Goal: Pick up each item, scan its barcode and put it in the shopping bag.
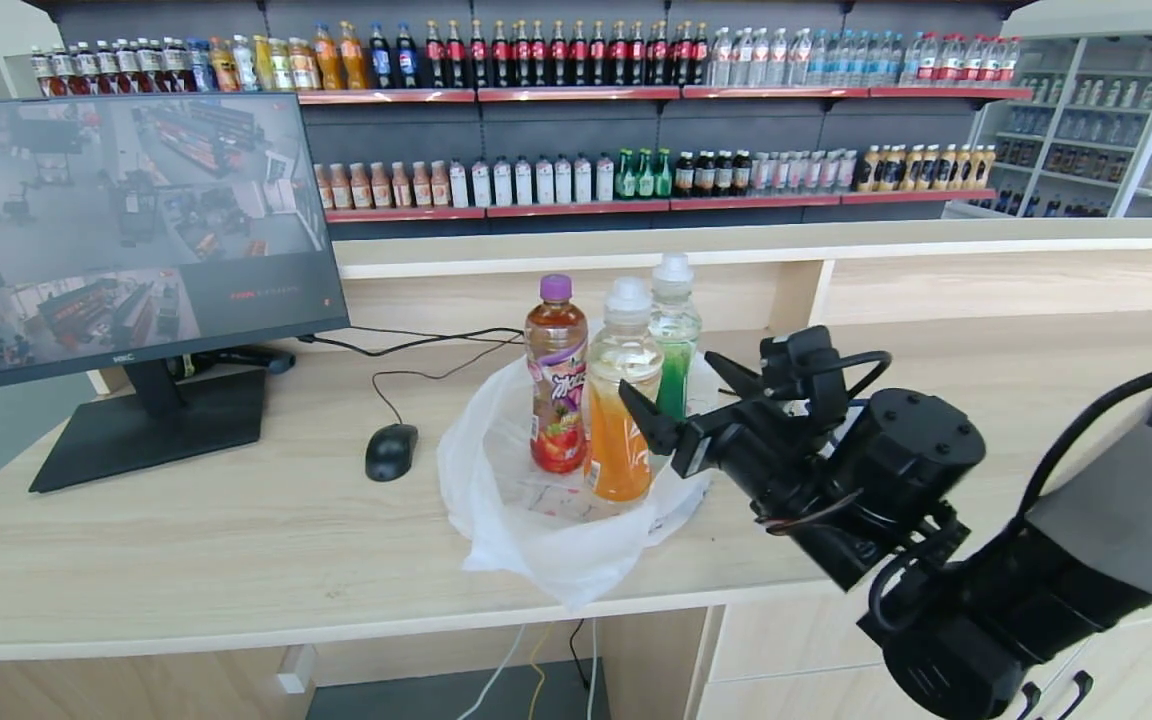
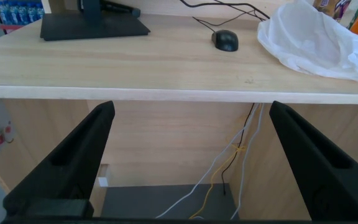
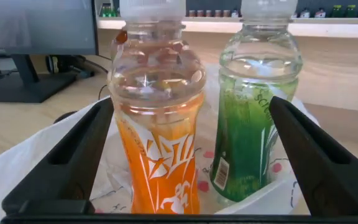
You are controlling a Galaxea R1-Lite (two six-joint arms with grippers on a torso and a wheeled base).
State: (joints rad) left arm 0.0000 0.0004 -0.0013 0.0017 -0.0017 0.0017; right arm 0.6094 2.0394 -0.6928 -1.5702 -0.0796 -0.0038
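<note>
The right gripper (image 1: 664,372) is held open and empty, levelled at the orange bottle (image 1: 621,440) just ahead as it draws back.

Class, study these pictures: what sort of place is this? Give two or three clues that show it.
Probably a shop's checkout counter: long shelves of bottled drinks run behind it, a monitor shows what look like store aisles, and a white shopping bag lies on it.
</note>
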